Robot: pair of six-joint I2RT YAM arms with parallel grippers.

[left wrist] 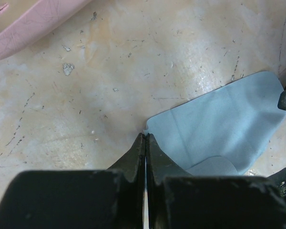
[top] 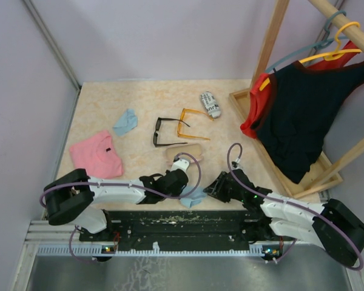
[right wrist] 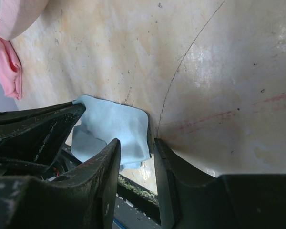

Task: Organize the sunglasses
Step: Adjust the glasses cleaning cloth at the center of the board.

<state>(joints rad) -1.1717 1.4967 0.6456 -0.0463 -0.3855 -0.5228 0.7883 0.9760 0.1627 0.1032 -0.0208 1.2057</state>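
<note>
- A beige marbled table (top: 139, 97) stands between pale walls.
- The black sunglasses (top: 165, 132) lie mid-table with their arms unfolded. The orange sunglasses (top: 193, 124) are just beside them on the right, also unfolded.
- A pink case (top: 185, 150) lies just nearer than both pairs, and a printed case (top: 210, 104) sits beyond the orange pair.
- The left gripper (left wrist: 145, 137) is low at the near edge, its fingers pressed together. The tips meet the corner of a blue cloth (left wrist: 219, 129); I cannot tell whether they pinch it.
- The right gripper (right wrist: 136, 145) faces it across the cloth, fingers slightly parted with a corner of the cloth between them.
- Farther left are a second blue cloth (top: 126, 121) and a folded pink shirt (top: 97, 156).
- At the right, a wooden rack (top: 273, 42) holds hanging black and red garments.
</note>
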